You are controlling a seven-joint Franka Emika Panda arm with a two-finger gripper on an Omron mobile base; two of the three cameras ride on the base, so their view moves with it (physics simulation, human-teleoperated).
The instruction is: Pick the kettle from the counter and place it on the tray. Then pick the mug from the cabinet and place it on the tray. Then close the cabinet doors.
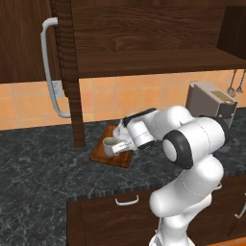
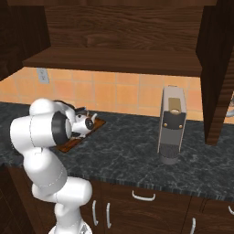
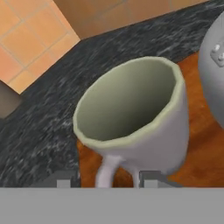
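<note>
Arm: white, bent forward over the worktop (image 1: pixel 38 163), wrist low above the tray (image 1: pixel 98 154).
Gripper (image 3: pixel 105 179): its two dark tips stand one on each side of the mug's handle at 6 o'clock in the hand view; whether they press the handle or stand free of it cannot be told.
Mug (image 3: pixel 133 118): pale grey with a greenish inside, mouth tilted toward the hand camera; in the left base view it sits over the tray's near part, just beside the wrist. Whether its base rests on the wood cannot be told.
Kettle (image 2: pixel 84 122): rounded, white, on the tray at the mug's 3 o'clock in the hand view, close beside the mug; spout seen in the right base view.
Tray: reddish-brown board on the worktop, below the cabinet (image 1: pixel 144 33).
Cabinet: dark wood, interior shelf (image 1: pixel 158 62) exposed.
Door (image 1: pixel 24 38): swung open at 10 o'clock in the left base view, long silver bar handle (image 1: pixel 48 67) facing the camera.
Appliance (image 2: pixel 171 125): boxy, grey-brown, upright on the worktop, well apart from the tray at its 3 o'clock in the right base view.
Wall (image 2: pixel 119 93): orange tiles behind the worktop.
</note>
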